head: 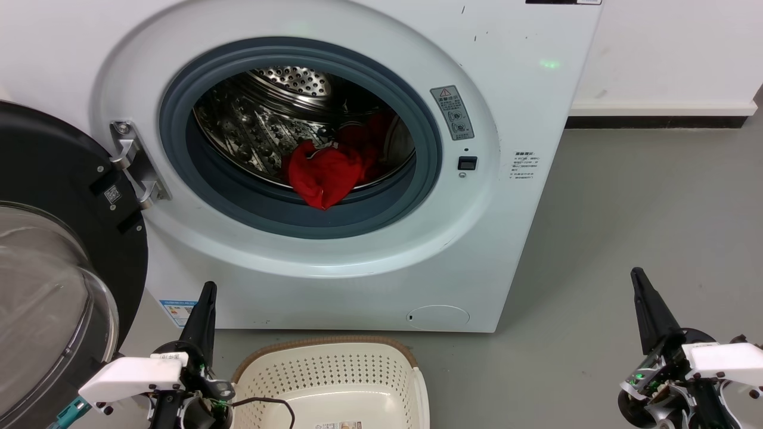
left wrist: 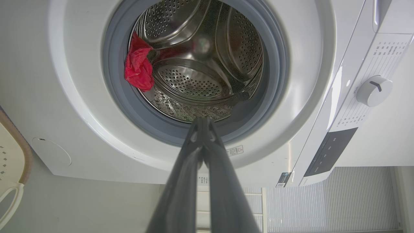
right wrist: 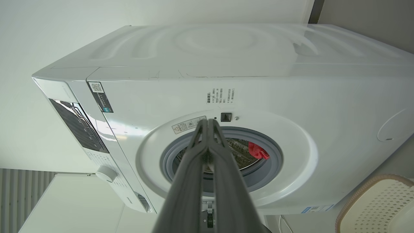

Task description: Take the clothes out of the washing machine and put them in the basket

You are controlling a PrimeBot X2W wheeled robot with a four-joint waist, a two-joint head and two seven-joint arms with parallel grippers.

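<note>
Left fingers and right fingers are pressed together, empty. The jersey could be snagged on the door seal if dragged low.

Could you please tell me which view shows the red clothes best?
The head view: the clothes appear large, frontal and unobstructed there. The left wrist view shows them as a smaller red bunch; the right wrist view shows just a small sliver.
</note>
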